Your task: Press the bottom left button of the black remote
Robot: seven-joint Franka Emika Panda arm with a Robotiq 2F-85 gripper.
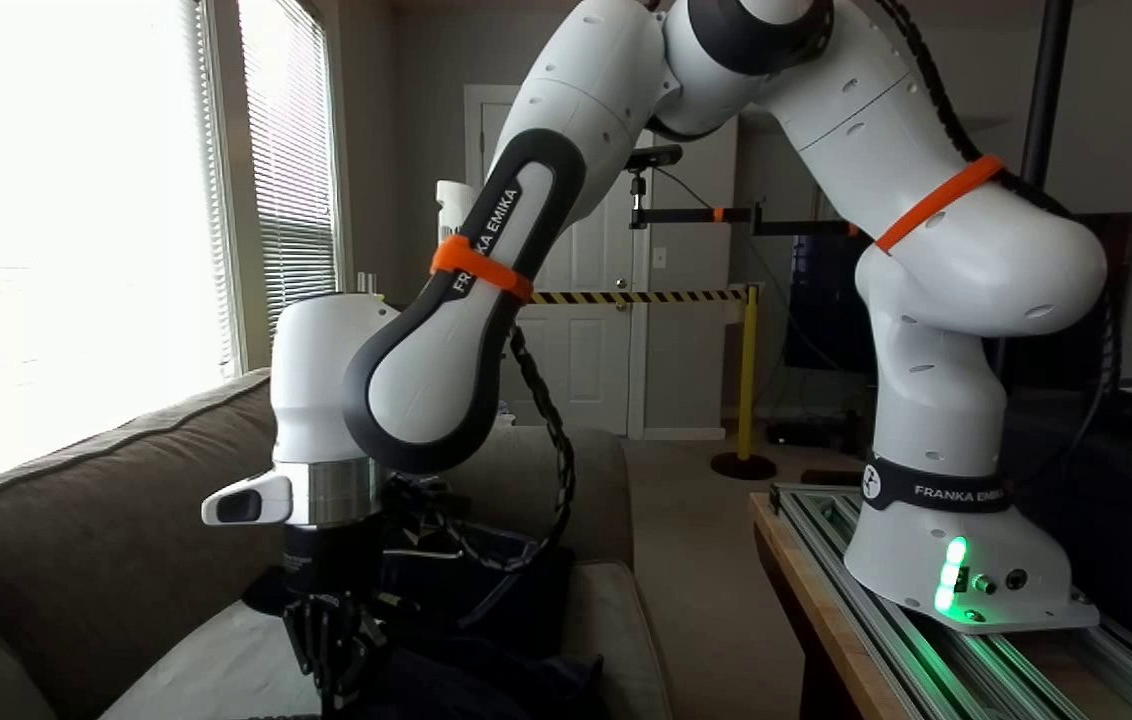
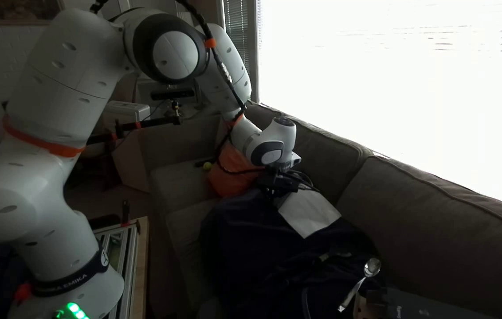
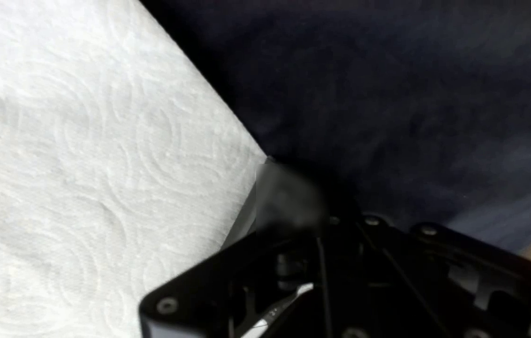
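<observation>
No black remote shows clearly in any view. My gripper looks shut in the wrist view, its dark fingers close together and partly blurred. It points down over the edge between a white paper towel and dark blue cloth. A dark grey straight edge shows beside the fingers; I cannot tell whether it is a fingertip or the remote. In an exterior view the gripper is low over the sofa with its fingers together. The gripper also shows at the far edge of the paper towel.
The cloth covers the sofa seat. A spoon and a dark box lie nearer that camera. An orange object and a yellow-green ball are beyond the gripper. The sofa back rises alongside.
</observation>
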